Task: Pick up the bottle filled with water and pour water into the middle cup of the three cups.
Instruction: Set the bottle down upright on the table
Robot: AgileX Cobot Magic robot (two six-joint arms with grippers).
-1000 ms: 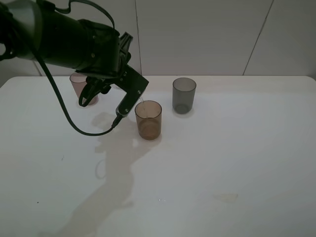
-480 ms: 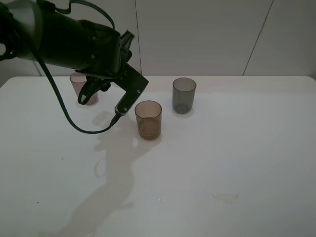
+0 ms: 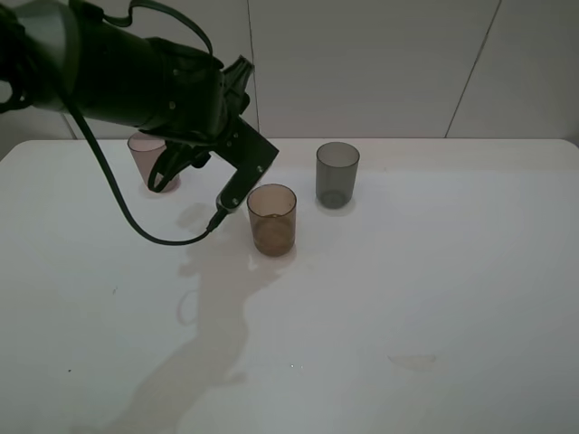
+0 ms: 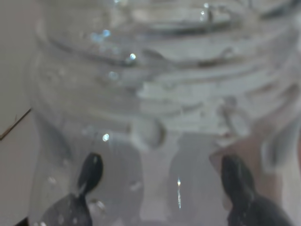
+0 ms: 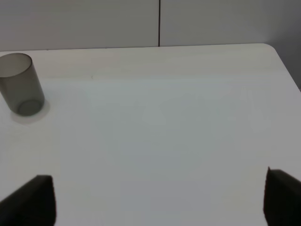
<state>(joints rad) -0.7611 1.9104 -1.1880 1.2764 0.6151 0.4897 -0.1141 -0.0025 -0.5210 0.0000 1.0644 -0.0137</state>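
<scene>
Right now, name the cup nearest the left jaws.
The amber cup, in the middle, just beside the jaws. The pink cup sits behind the arm; the grey cup stands farther right.

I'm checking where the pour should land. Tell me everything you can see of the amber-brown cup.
The amber-brown cup is a translucent, straight-sided plastic-looking tumbler with an open round mouth. It stands upright on the white table, in front of and between the pinkish cup and the grey cup, apart from both. Its lower part looks darker; that is water. Only the table touches it; the left gripper hangs just beside its rim.
</scene>
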